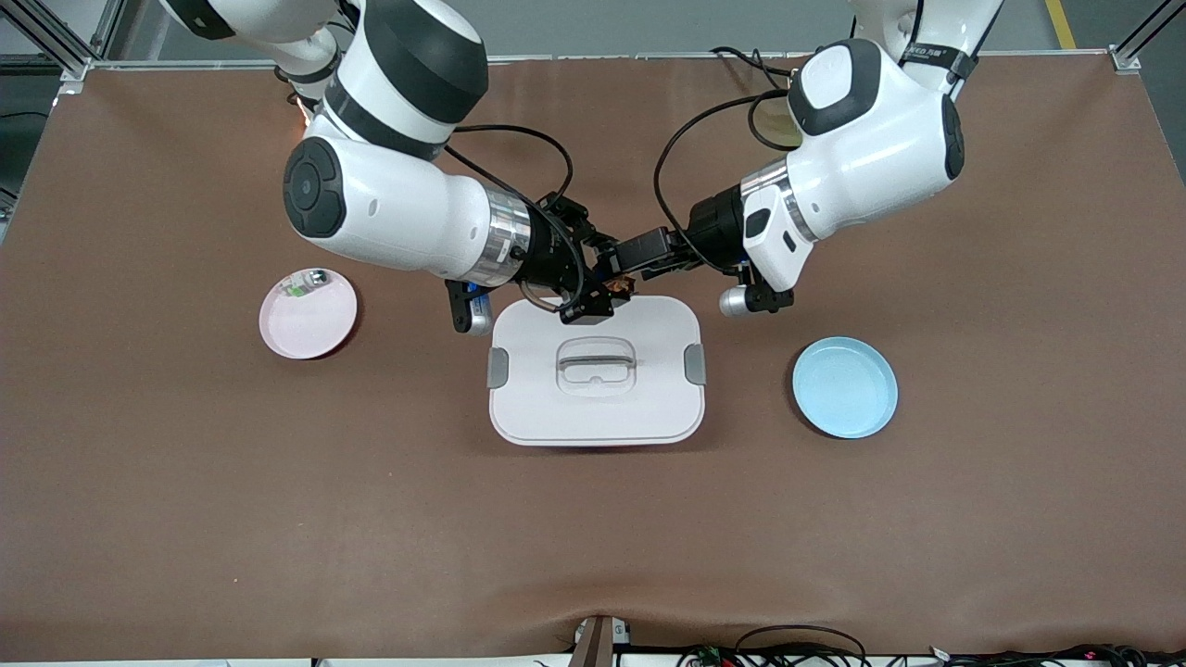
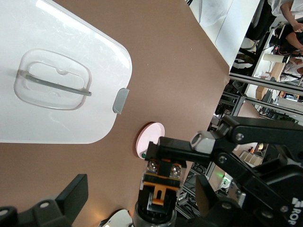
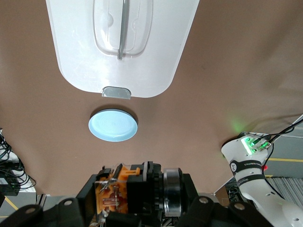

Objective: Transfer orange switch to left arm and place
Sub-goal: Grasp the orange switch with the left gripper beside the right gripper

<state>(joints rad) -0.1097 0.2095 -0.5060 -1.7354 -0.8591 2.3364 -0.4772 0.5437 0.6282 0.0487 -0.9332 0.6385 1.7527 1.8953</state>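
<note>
I have the right gripper [image 1: 619, 289] clamped on the orange switch [image 1: 623, 286] above the box [image 1: 596, 371], the left gripper [image 1: 639, 252] spread wide just beside it, and a misaligned handover could drop the switch onto the lid below.

- You have a brown cloth [image 1: 185, 519] covering the table, edged with aluminium framing [image 1: 74, 67]
- Your grey floor [image 1: 1093, 23] carries a yellow line [image 1: 1061, 23]
- Cables [image 1: 797, 648] trail along the near edge
</note>
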